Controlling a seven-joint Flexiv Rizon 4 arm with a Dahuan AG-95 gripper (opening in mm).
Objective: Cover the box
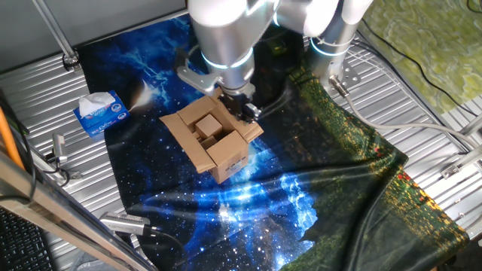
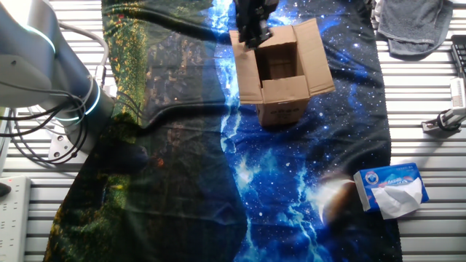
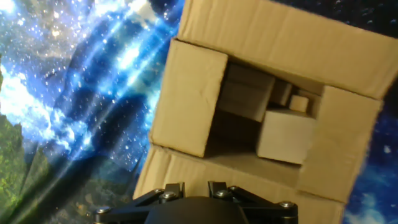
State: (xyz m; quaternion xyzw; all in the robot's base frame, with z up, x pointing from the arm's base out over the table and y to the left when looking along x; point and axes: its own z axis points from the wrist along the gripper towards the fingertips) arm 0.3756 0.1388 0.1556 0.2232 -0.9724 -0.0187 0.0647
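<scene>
The brown cardboard box (image 1: 219, 156) stands on the starry blue cloth. In the other fixed view (image 2: 282, 109) its top is open, with flaps spread to the sides. In the hand view (image 3: 194, 99) two flaps are folded partly inward over a dark opening. My gripper (image 1: 245, 108) hangs over the box's far right flap, at its edge; it shows at the box's top left corner in the other fixed view (image 2: 254, 28). In the hand view its fingertips (image 3: 175, 187) stand close together over a flap, with nothing between them.
A blue-and-white tissue box (image 1: 102, 113) lies left of the carton, and shows in the other fixed view (image 2: 391, 188). The cloth (image 1: 316, 203) covers the ribbed metal table (image 1: 38, 98). A grey rag (image 2: 416, 25) lies at a corner. The arm base (image 2: 51, 80) and cables stand beside the cloth.
</scene>
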